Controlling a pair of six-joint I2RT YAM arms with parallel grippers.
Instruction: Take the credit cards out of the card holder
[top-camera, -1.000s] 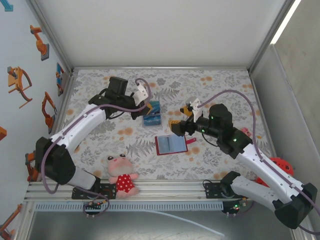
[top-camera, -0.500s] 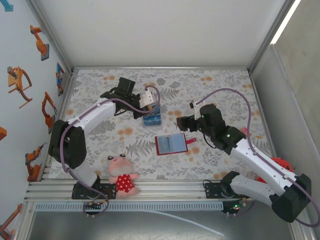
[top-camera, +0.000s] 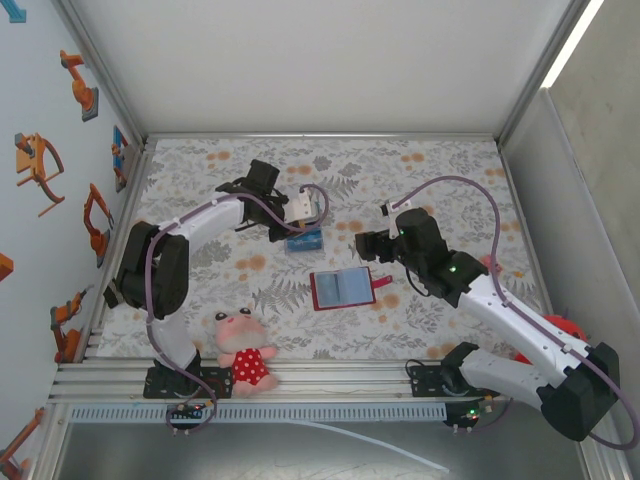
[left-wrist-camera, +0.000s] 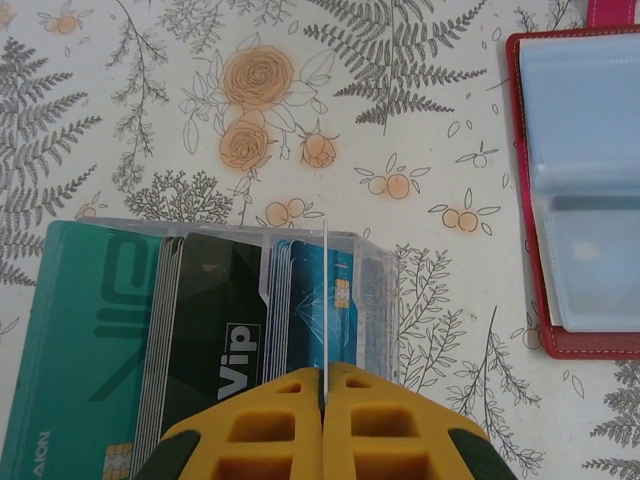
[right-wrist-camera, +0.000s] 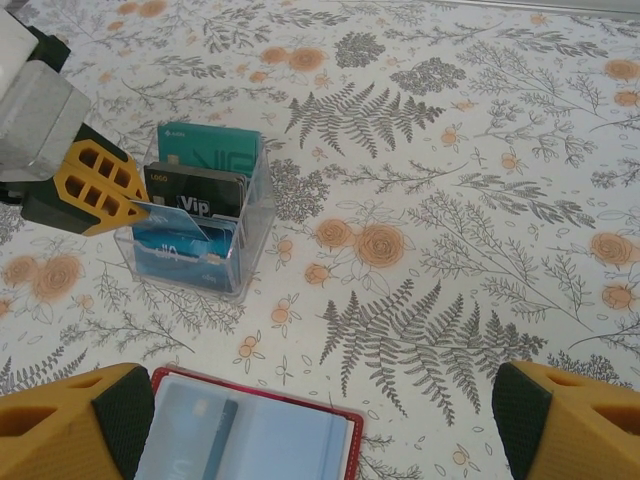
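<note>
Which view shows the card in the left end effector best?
Right wrist: the blue card shows its face, pinched by the left end effector over the clear box. Left wrist sees it edge-on, a thin line. Top external: too small to make out.

Robot lab cell I'm driving remotely, not a home: aluminium frame (top-camera: 541, 68), plain white wall panels (top-camera: 320, 60), robot-arm stickers (top-camera: 38, 165) on the left wall, slotted mounting rail (top-camera: 340, 385) along the near edge, floral cloth (top-camera: 440, 170) as tabletop.

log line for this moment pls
left gripper: shut on credit card, at clear box | right gripper: open, beside card holder | card holder: open on table
</note>
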